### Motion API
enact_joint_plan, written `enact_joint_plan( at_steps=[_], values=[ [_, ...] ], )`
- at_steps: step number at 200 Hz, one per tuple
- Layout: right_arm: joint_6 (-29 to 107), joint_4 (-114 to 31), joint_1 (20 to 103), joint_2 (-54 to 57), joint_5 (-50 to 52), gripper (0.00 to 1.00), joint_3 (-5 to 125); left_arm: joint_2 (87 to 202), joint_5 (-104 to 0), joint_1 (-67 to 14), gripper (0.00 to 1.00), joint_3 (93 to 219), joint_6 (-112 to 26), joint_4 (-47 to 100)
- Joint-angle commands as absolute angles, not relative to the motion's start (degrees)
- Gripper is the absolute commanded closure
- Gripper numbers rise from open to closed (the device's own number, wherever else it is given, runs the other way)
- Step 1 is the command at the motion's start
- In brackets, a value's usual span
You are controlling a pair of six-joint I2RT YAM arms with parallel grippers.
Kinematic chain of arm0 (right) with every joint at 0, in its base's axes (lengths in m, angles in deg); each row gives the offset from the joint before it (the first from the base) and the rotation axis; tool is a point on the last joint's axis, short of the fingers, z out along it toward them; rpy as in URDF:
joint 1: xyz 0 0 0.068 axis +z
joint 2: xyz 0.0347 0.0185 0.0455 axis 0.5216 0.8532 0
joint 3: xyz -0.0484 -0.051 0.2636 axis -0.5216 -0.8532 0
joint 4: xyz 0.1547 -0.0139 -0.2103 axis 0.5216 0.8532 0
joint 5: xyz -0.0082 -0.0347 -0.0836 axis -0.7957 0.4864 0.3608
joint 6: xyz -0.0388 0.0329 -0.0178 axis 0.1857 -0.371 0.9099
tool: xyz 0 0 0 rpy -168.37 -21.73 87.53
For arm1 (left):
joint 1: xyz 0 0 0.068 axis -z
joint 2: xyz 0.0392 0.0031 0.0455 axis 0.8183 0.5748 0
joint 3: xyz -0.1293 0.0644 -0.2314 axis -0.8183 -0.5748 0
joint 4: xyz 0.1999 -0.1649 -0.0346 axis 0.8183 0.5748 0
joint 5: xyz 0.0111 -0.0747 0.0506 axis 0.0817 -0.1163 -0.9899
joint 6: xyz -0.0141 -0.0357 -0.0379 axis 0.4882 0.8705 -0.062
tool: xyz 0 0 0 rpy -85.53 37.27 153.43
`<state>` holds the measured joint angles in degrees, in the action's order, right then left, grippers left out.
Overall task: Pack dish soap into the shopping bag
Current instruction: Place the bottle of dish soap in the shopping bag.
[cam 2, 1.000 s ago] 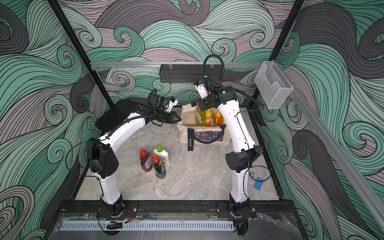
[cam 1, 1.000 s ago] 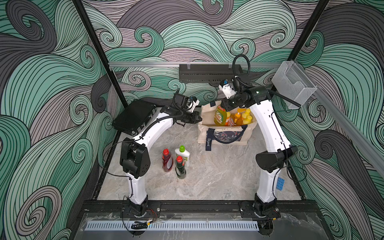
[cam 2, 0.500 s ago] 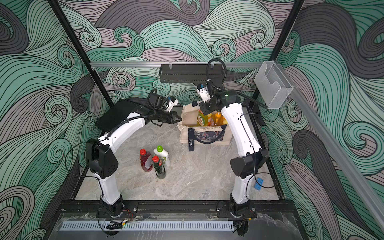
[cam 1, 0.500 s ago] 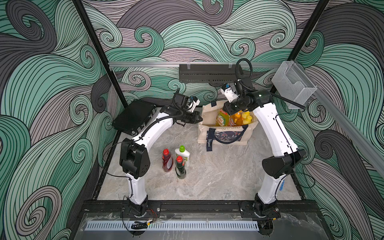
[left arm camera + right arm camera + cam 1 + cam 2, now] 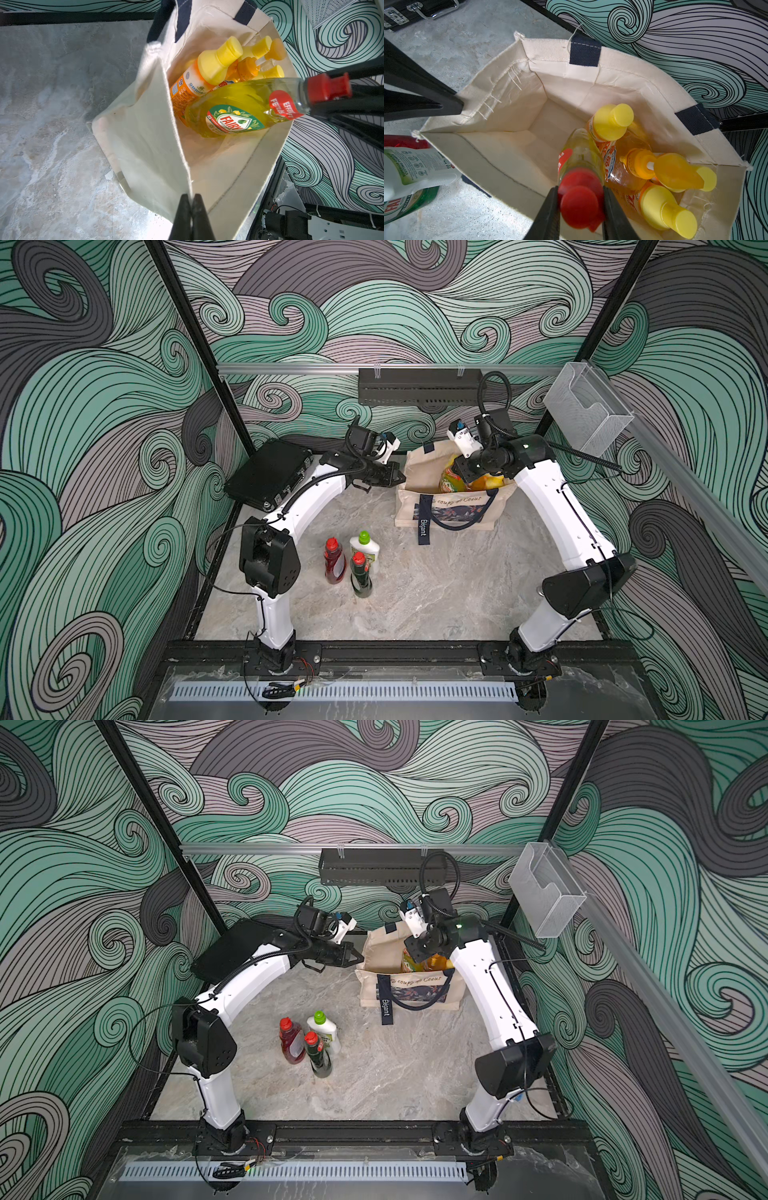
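Right claw [image 5: 580,188] (gripping cap [image 5: 577,205]) has sunk yellow bottle [image 5: 228,112] into bag [image 5: 145,135]

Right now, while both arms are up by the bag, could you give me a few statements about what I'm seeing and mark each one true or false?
1. The right gripper holds the yellow bottle by its red cap. True.
2. The left gripper is open and touches nothing. False: it is shut on the rim of the bag.
3. Three bottles stand on the table outside the bag. True: a red bottle, a white bottle and a dark green bottle.
4. Apart from the yellow bottle, the bag is empty. False: orange bottles with yellow caps and a pump bottle are inside.
5. The white bottle has a red cap. False: its cap is green.
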<state>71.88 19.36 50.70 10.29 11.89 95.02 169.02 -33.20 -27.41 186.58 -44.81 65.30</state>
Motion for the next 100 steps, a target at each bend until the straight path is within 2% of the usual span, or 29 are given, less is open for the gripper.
enact_joint_plan(
  at_steps=[1,100],
  values=[
    [72.68,13.39,50.33,7.19,12.84,1.00,95.11,166.44,-31.09,-27.47,1.00,188.97,-44.42,65.87],
    [71.19,9.55,50.35,4.34,14.87,1.00,84.85,165.50,-31.00,-27.46,1.00,188.80,-44.45,66.32]
  ],
)
